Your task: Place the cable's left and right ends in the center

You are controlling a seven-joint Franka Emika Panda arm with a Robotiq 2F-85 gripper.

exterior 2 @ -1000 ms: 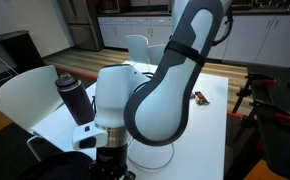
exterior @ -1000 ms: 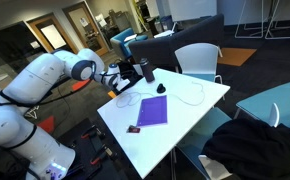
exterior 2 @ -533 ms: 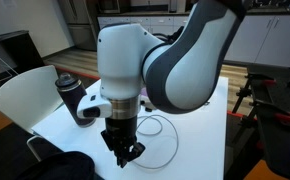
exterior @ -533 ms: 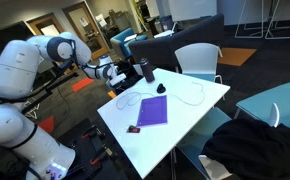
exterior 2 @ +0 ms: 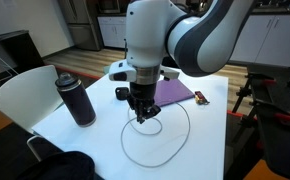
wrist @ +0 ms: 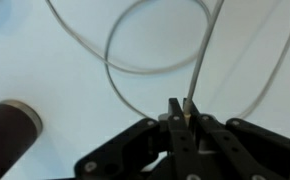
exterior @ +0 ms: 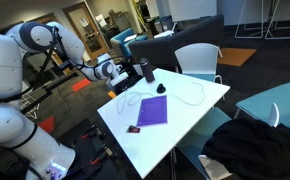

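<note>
A thin white cable (exterior 2: pixel 157 152) lies in loops on the white table (exterior 2: pixel 210 140); it also shows in the wrist view (wrist: pixel 145 70) and faintly in an exterior view (exterior: pixel 190 96). My gripper (exterior 2: pixel 142 115) points straight down over the table beside the cable loop, and it also shows in an exterior view (exterior: pixel 121 72). In the wrist view the gripper (wrist: pixel 181 108) is shut on one end of the cable, which runs up and away from the fingertips.
A black bottle (exterior 2: pixel 77 100) stands near the table's edge, also seen in the wrist view (wrist: pixel 7 125). A purple notebook (exterior 2: pixel 175 93), a small black object (exterior 2: pixel 122 93) and a small wrapped bar (exterior 2: pixel 201 98) lie on the table. White chairs (exterior: pixel 199 60) stand around it.
The arm has swung away from the camera toward the middle of the table, and the gripper now hangs higher over the cable loop with the cable end in it.
</note>
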